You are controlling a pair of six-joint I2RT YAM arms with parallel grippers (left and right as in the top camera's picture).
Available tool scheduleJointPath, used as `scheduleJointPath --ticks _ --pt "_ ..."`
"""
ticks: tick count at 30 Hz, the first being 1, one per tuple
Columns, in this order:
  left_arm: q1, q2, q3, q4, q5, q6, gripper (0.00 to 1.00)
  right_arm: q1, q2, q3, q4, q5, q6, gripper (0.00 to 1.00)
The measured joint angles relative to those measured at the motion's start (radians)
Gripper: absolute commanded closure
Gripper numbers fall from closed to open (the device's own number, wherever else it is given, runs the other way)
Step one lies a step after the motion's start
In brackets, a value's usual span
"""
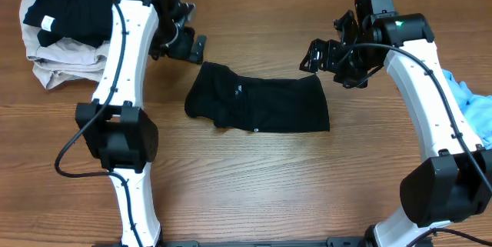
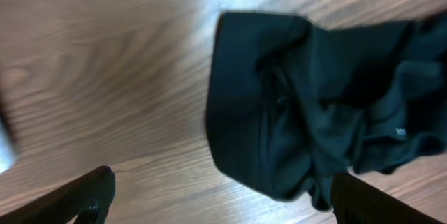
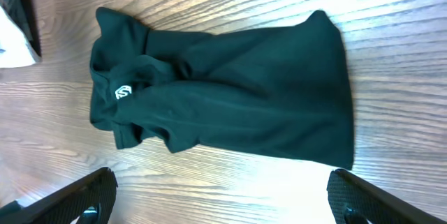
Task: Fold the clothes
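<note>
The black cloth (image 1: 257,105) lay on the wooden table (image 1: 254,185), in the middle, between the two arms. Neither claw held it.

At the far left, at the back of the table, we saw a pile. Another black piece (image 1: 69,8) sat on top of a white piece (image 1: 58,66). Right beside the pile was the white left arm (image 1: 123,55). The left claw (image 1: 191,45) hung just behind the left end of the black cloth. In the left wrist camera, its two dark fingers (image 2: 84,196) were far apart and had nothing between them. The bunched-up end of the cloth lay on the table below them. That picture was blurry, so the tiny white mark (image 2: 400,132) on the cloth may have been a label.

The left part of the black cloth was crumpled, with bumps and folds. We saw a small white logo (image 3: 123,92) on that part. The right part was smoother and wider, with a straight edge.

The right claw (image 1: 311,55) hung just behind the right back corner of the cloth. In the right wrist camera, its fingers (image 3: 84,196) were wide apart too, and they were empty. The whole cloth showed below them.

At the far right edge of the table we saw a light blue cloth (image 1: 473,105), partly hidden by the white right arm (image 1: 430,101).
</note>
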Motion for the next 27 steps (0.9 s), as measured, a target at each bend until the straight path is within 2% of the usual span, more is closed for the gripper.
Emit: scheduleJointPath --ticks 13,19,22,24,26,27 --pt "0.011 0.000 -0.392 0.223 0.132 0.190 0.00 0.000 0.000 0.000 -0.002 0.026 -0.033 0.00" --pt "0.011 0.000 -0.531 0.349 0.159 0.206 0.08 0.000 0.000 0.000 -0.001 0.040 -0.037 0.00" --pt "0.011 -0.016 -0.564 0.396 0.164 0.204 0.30 0.000 0.000 0.000 -0.002 0.048 -0.037 0.09" --pt "0.013 -0.020 -0.578 0.421 0.163 0.198 0.52 0.000 0.000 0.000 -0.001 0.054 -0.034 0.23" --pt "0.017 -0.021 -0.594 0.448 0.168 0.197 0.88 0.000 0.000 -0.003 0.002 0.058 -0.031 0.39" --pt "0.018 -0.021 -0.598 0.453 0.172 0.191 0.96 0.000 0.000 -0.012 0.007 0.061 -0.026 0.50"
